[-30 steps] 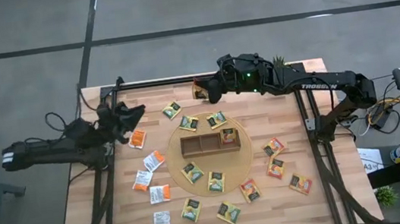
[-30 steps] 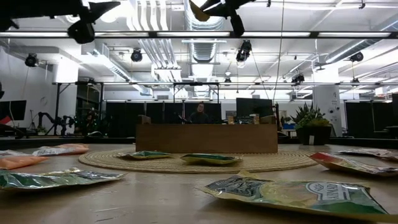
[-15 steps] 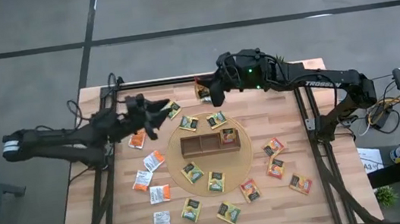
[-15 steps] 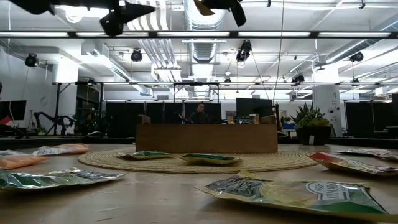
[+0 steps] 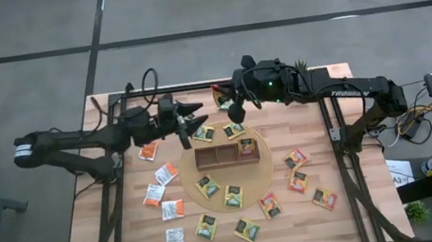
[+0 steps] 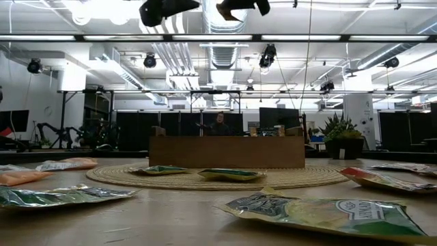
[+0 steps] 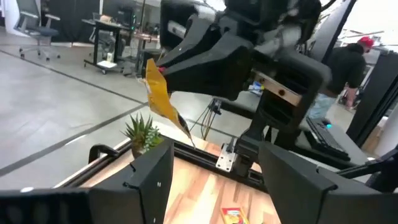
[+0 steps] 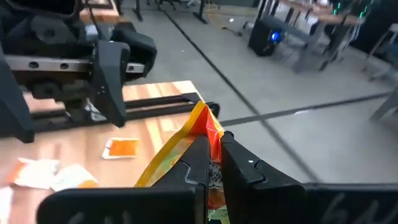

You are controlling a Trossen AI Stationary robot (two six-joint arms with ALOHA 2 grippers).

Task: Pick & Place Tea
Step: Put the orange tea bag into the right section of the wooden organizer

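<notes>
My right gripper (image 5: 228, 99) hangs high above the table's far edge, shut on one orange-and-yellow tea sachet (image 5: 219, 96). My left gripper (image 5: 201, 117) is just left of it at about the same height, open and pointing level at that sachet (image 7: 163, 99) without touching it. Several other tea sachets lie flat on the table, among them yellow-green ones (image 5: 233, 195) and orange-and-white ones (image 5: 163, 195). One sachet (image 5: 246, 147) lies in the right compartment of the wooden tray (image 5: 214, 155). My right gripper pinches the sachet between its two fingers (image 8: 239, 163), near one end (image 8: 210, 140) of it. The fingers come almost level from the table's right side. The rest of the sachet sticks out past the fingertips and slants downward (image 7: 177, 121), lifted clear of the table.
The tray stands on a round woven mat (image 5: 265, 167) in the middle of the table. Black rails (image 5: 195, 86) run along the far edge and both sides. A small potted plant (image 5: 301, 67) sits at the far right corner. The two arms nearly meet over the far middle.
My left gripper has travelled toward the table's right edge and risen, closing in on the right gripper; its fingers now stand wider apart. My right gripper has stayed almost in place but rolled its wrist, turning the held sachet with it.
</notes>
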